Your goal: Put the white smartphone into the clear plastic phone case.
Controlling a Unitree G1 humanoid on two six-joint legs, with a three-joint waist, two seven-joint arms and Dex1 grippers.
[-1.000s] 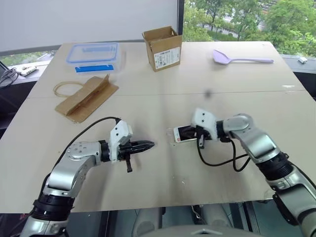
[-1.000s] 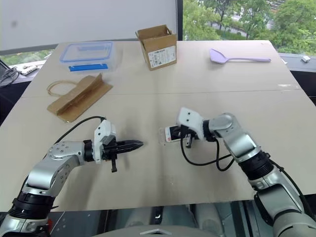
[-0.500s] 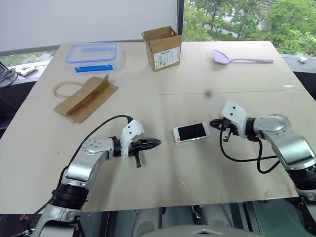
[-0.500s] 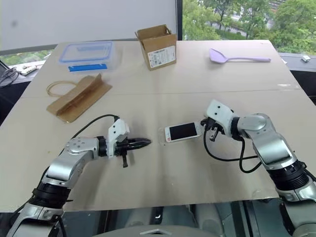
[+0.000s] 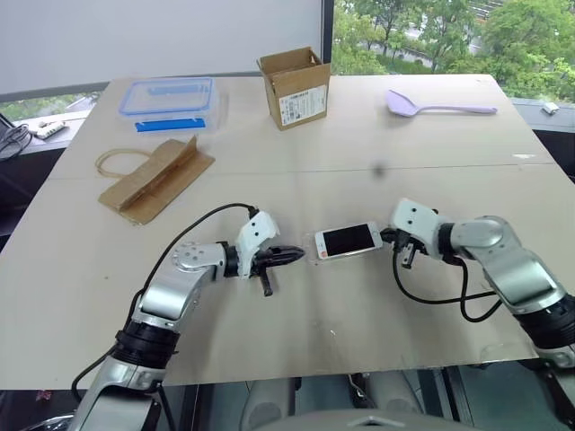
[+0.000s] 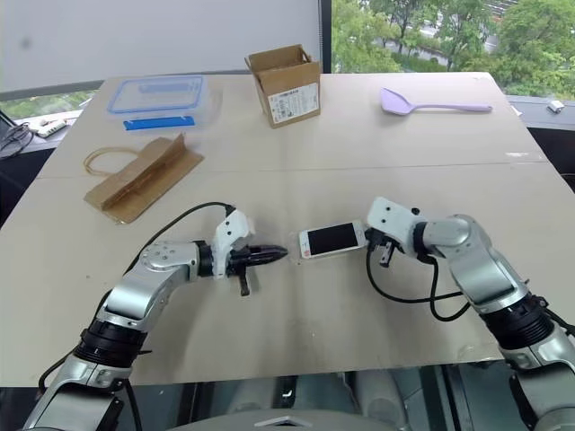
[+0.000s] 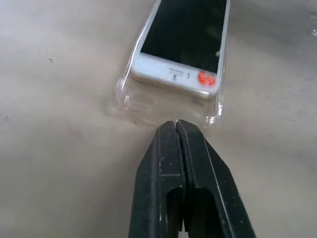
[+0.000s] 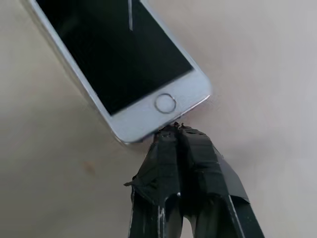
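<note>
White smartphone [image 5: 349, 240] black-screened, partly in clear plastic phone case [image 7: 168, 106], both grippers' jaws closed, empty

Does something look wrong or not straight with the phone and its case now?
Yes. The white smartphone is not fully seated in the clear plastic phone case: at the end with the red mark, an empty strip of case sticks out past the phone.

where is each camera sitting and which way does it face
Left and right eye: on the head, looking down the table over both arms.
Left wrist: behind the shut left gripper, facing the clear plastic phone case.
Right wrist: behind the shut right gripper, facing the home-button end.
All share the white smartphone.
</note>
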